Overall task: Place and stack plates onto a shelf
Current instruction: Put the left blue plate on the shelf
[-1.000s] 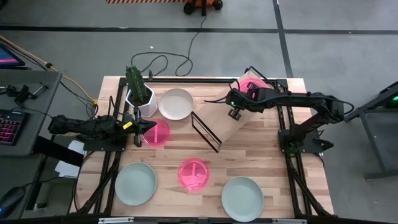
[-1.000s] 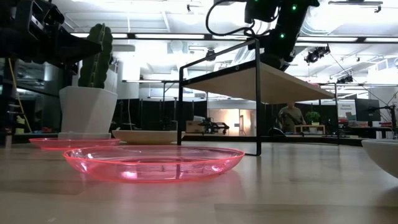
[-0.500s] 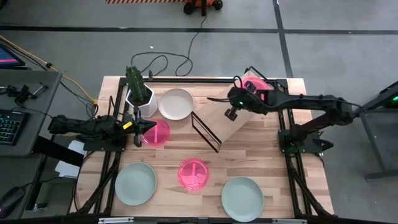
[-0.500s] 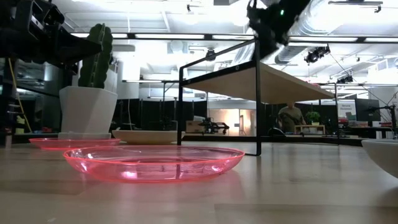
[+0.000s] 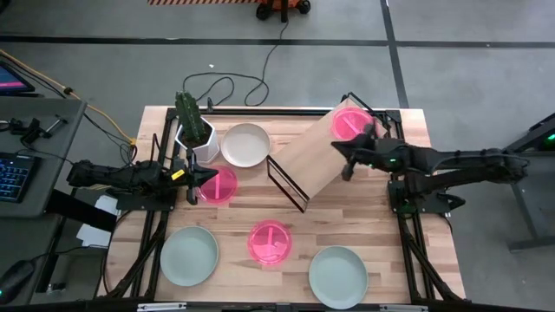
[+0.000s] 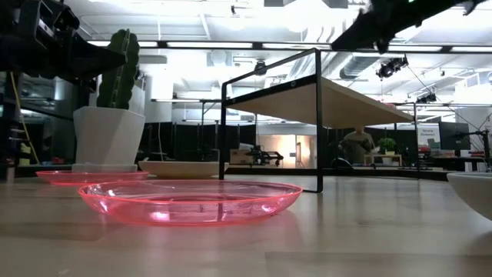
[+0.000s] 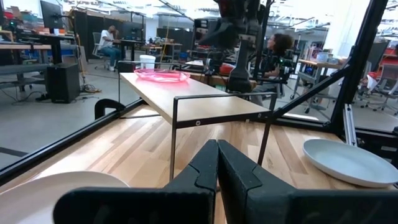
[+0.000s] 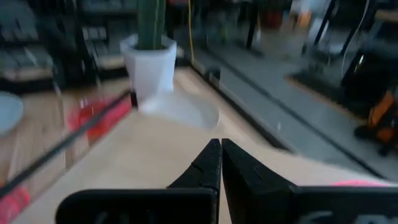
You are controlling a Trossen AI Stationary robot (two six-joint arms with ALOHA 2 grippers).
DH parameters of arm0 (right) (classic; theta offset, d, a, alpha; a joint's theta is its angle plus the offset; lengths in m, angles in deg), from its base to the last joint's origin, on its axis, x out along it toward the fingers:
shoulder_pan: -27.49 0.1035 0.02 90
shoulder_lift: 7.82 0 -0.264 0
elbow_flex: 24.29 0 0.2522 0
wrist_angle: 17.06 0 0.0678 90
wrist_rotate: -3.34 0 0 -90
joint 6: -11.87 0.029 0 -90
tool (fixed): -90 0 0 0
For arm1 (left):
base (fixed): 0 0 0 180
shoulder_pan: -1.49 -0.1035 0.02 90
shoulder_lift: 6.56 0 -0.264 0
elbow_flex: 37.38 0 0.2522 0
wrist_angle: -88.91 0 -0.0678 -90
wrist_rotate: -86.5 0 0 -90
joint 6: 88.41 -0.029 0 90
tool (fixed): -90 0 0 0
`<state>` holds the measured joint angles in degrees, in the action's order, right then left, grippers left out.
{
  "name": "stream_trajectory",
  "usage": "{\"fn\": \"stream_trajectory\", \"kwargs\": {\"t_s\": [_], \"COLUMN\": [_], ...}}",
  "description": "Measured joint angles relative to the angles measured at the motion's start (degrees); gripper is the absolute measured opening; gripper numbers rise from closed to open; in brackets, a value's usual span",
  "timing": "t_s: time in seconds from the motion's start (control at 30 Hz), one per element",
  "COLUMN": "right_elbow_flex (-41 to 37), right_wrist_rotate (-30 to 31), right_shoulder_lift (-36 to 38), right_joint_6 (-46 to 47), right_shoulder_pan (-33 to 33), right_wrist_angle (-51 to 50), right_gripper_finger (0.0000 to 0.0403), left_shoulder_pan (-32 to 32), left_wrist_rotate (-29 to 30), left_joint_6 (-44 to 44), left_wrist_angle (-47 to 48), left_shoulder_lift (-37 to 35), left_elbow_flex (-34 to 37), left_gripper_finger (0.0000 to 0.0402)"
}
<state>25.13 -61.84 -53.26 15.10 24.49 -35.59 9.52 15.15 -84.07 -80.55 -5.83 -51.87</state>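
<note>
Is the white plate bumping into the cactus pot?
Cannot tell. In the high view the white plate and the cactus pot meet edge to edge with no gap showing, but from straight above that could be overlap, not contact.

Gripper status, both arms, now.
Left gripper: shut, holding nothing, beside the translucent pink plate.
Right gripper: shut, holding nothing, above the light plywood shelf.

Three pink plates (image 5: 270, 242), two grey-green plates (image 5: 189, 255), cream plate (image 5: 245, 144), pale plywood shelf (image 5: 312, 156).
</note>
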Motion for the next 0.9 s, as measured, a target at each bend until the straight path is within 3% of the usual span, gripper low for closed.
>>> {"fn": "stream_trajectory", "kwargs": {"t_s": [0.33,0.57,0.9], "right_elbow_flex": [-14.64,-19.35,-19.67], "right_wrist_rotate": [-3.91,-8.36,-8.81], "right_shoulder_lift": [13.52,13.73,12.76], "right_joint_6": [-2.67,-2.19,-1.79], "right_shoulder_pan": [0.15,0.15,0.15], "right_wrist_angle": [14.0,25.7,28.56], "right_gripper_finger": [0.0,0.0,0.0], "left_shoulder_pan": [0.01,-0.01,-0.23], "left_wrist_rotate": [-0.02,-0.02,0.11], "left_joint_6": [-0.02,3.08,1.08], "left_wrist_angle": [0.02,-0.52,-12.15], "left_shoulder_lift": [0.0,0.02,0.11], "left_elbow_flex": [0.0,0.02,0.04], "left_gripper_finger": [0.0,0.0,0.0]}}
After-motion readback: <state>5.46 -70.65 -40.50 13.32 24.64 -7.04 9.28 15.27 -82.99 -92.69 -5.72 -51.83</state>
